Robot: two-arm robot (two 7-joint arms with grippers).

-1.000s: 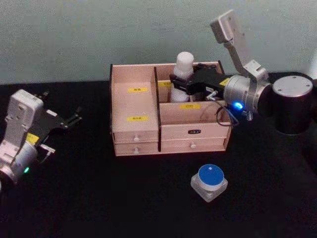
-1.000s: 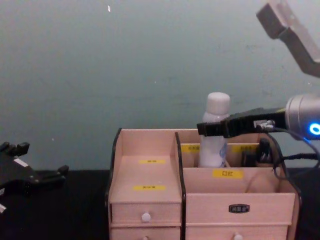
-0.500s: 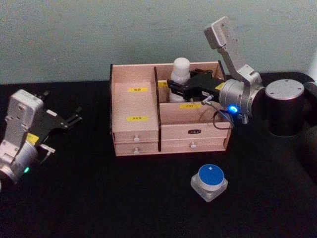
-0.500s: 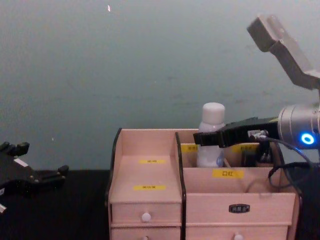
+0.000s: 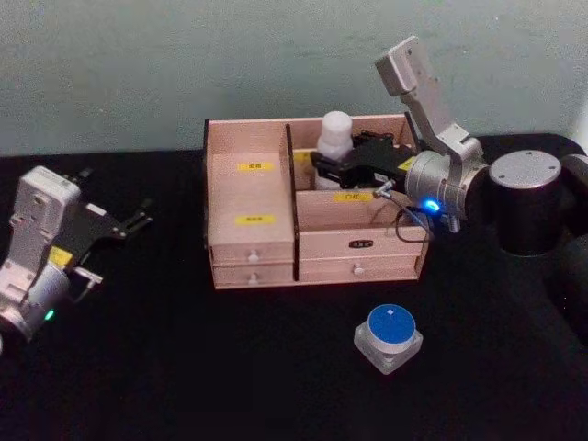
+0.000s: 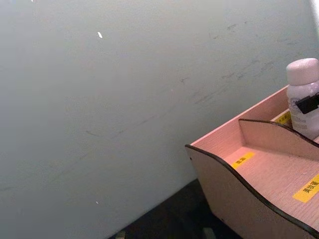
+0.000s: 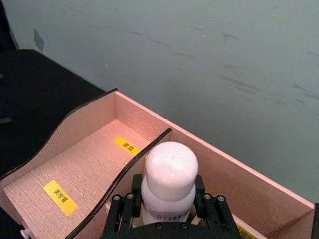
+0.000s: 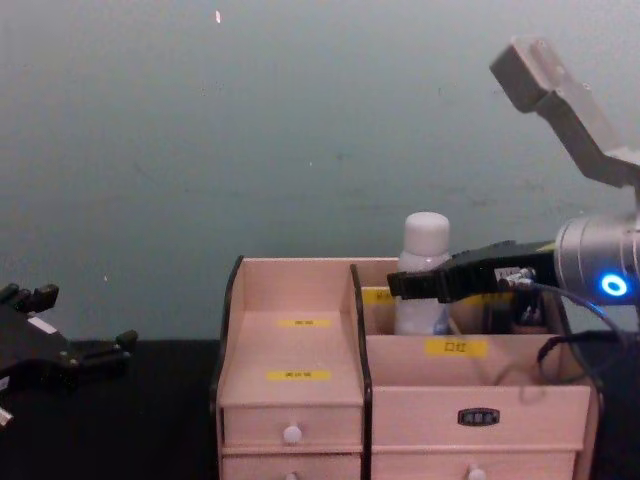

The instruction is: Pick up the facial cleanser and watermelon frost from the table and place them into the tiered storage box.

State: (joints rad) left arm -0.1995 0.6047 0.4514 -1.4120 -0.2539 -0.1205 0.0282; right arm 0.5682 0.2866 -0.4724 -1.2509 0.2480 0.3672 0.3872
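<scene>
- Right pincer [image 5: 329,163] reaches in from the right over the back of the tiered storage box [image 5: 358,243]. It is clamped on a white bottle [image 5: 335,129] with a rounded cap.
- The right wrist view gives the grip most plainly: a black finger [image 7: 122,205] sits on each side of the bottle's shoulder, with the cap standing clear above them.
- The head view gives the compartment. The bottle is upright in the rear section of the box's right half, just beside the dark-edged middle divider [image 5: 291,197].
- From the chest view the bottle's lower part is hidden behind the stepped front wall with its yellow label [image 8: 455,347] — whether the base touches the compartment floor cannot be told.
- The left wrist view looks along the box's curved left wall [image 6: 234,199] to the bottle at the far side, a black fingertip against it.
- The head view also takes in a square jar with a blue lid [image 5: 389,336]. It stands on the black table [image 5: 184,367] in front of the box's right end, well apart from both pincers.
- Left pincer [image 5: 138,220] hangs over the table's left side, away from the box — fingers spread and holding nothing.
</scene>
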